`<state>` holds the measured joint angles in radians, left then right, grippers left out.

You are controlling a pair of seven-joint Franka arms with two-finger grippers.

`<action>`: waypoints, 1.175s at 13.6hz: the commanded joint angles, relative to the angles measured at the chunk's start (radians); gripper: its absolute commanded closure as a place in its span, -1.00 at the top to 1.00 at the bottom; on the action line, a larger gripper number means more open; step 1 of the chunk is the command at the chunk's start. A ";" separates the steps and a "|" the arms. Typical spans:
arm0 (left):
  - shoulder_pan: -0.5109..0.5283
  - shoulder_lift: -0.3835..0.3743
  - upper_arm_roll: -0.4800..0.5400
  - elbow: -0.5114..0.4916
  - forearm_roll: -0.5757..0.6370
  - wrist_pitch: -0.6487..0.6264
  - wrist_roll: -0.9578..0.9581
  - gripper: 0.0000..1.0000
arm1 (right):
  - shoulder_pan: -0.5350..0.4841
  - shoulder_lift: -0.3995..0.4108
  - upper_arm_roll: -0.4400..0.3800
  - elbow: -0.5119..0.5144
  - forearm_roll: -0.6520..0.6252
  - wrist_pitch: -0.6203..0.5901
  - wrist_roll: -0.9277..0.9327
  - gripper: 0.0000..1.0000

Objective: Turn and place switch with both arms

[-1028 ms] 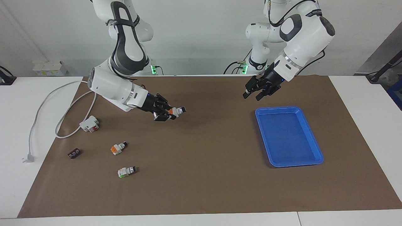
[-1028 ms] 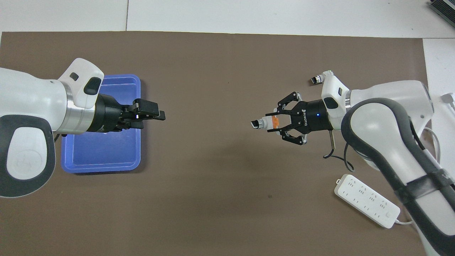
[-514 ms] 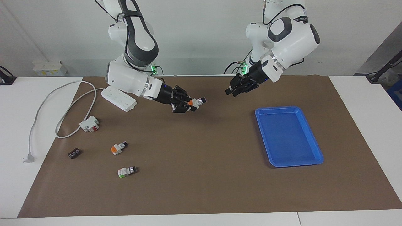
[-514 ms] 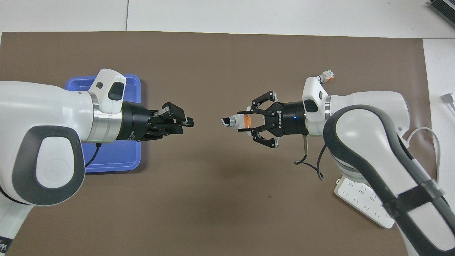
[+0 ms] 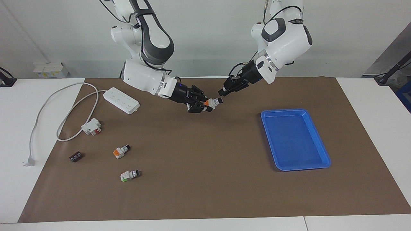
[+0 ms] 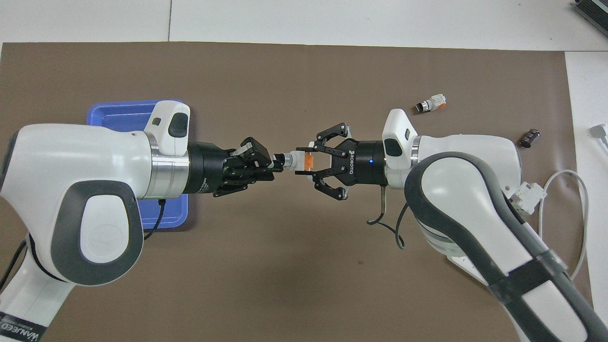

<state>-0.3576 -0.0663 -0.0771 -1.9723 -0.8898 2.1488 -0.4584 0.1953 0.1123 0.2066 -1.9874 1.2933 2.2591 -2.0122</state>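
Right gripper (image 5: 205, 106) is clenched on the white-and-orange body of the switch (image 5: 212, 102), held in the air over the mat's middle, toward the robots' end, black knob tip pointing at the left gripper (image 5: 222, 92). The left fingertips sit right at the knob tip, apparently touching or about to pinch it; whether they grip it I can't tell.

Risks, as I judge them: if the left jaws close off-centre, they could slip off the small round knob when turning. A twist may also spin the whole body in the right grip, or pull the switch out so it drops to the mat (image 5: 199, 166).

Hard to see: the knob-to-fingertip contact, hidden by the left fingers in the overhead view; any green face on the held switch.

Blue tray (image 5: 324, 150) lies empty toward the left arm's end; at least three more switches (image 5: 121, 151) (image 5: 129, 175) lie toward the right arm's end.
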 commanded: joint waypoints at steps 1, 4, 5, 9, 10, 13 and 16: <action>-0.003 -0.024 0.011 -0.031 -0.034 0.026 -0.006 -0.46 | -0.002 -0.026 0.000 -0.028 0.027 0.011 0.012 -1.00; 0.003 -0.012 0.011 -0.030 -0.035 0.045 -0.005 -0.45 | -0.002 -0.039 0.000 -0.031 0.027 0.007 0.013 -1.00; -0.001 0.002 0.011 -0.028 -0.035 0.066 -0.005 -0.43 | -0.003 -0.046 -0.001 -0.036 0.027 0.005 0.012 -1.00; -0.006 0.014 0.011 -0.020 -0.035 0.072 -0.003 -0.41 | -0.007 -0.068 -0.001 -0.051 0.040 0.000 0.009 -1.00; -0.006 0.014 0.011 -0.020 -0.037 0.072 -0.005 -0.42 | -0.008 -0.069 -0.001 -0.051 0.040 0.002 0.009 -1.00; -0.001 0.028 0.011 0.004 -0.066 0.072 -0.011 -0.42 | -0.010 -0.071 -0.001 -0.053 0.040 0.002 0.009 -1.00; 0.005 0.031 0.014 0.019 -0.093 0.072 -0.013 -0.42 | -0.010 -0.071 -0.001 -0.053 0.040 0.002 0.009 -1.00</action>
<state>-0.3556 -0.0474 -0.0640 -1.9714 -0.9553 2.2076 -0.4634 0.1927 0.0718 0.2020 -2.0126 1.3052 2.2591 -2.0122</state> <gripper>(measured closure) 0.709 0.586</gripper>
